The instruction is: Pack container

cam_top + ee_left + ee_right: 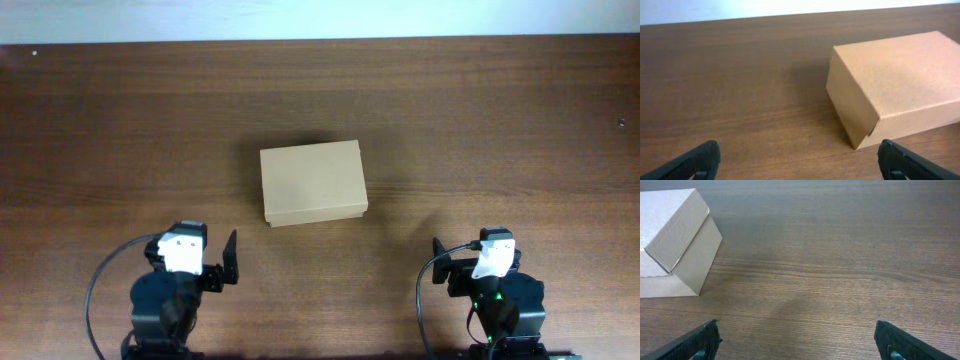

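Note:
The container [312, 182], a plain tan cardboard box with its flap lid shut, sits on the wooden table a little left of centre. In the left wrist view it [895, 85] lies ahead and to the right; in the right wrist view it [675, 245] is at the far left. My left gripper [194, 242] is open and empty near the front edge, below and left of the box; its jaws [800, 161] frame bare wood. My right gripper [478, 250] is open and empty at the front right, with its jaws [799, 341] over bare wood. No items for packing are in view.
The dark wooden table [480, 120] spans the whole view. Its far edge meets a pale strip [320, 18] at the top. Black cables loop beside both arm bases at the front.

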You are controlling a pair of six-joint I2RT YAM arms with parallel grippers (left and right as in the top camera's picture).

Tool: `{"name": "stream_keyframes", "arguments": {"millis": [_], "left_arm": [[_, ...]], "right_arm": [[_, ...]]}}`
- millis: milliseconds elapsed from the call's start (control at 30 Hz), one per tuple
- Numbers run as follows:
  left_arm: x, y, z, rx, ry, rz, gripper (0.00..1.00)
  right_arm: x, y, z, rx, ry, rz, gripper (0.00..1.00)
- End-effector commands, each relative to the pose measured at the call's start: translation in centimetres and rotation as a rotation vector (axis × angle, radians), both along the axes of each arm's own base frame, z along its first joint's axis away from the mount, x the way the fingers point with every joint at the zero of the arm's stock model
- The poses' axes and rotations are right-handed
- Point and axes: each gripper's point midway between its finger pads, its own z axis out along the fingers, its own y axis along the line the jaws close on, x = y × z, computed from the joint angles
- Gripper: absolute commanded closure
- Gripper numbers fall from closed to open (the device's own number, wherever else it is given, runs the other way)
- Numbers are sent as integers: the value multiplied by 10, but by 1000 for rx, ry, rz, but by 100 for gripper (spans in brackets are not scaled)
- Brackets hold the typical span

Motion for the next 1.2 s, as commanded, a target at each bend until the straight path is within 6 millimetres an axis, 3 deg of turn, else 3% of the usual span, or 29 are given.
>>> {"name": "stream_keyframes", "arguments": {"millis": [0,233,467,1167], "left_arm": [[-3,9,-2,-7,-50,40,0],[-7,13,11,-9,-155,56,0],[-7,12,1,-11,-157,50,0],[-7,14,1,-7,-157,61,0]], "right_arm": [[0,-1,-1,11,0,-11,1],[0,-1,-1,11,0,-11,1],[0,-1,-1,11,0,-11,1],[0,-1,-1,11,0,-11,1]]}}
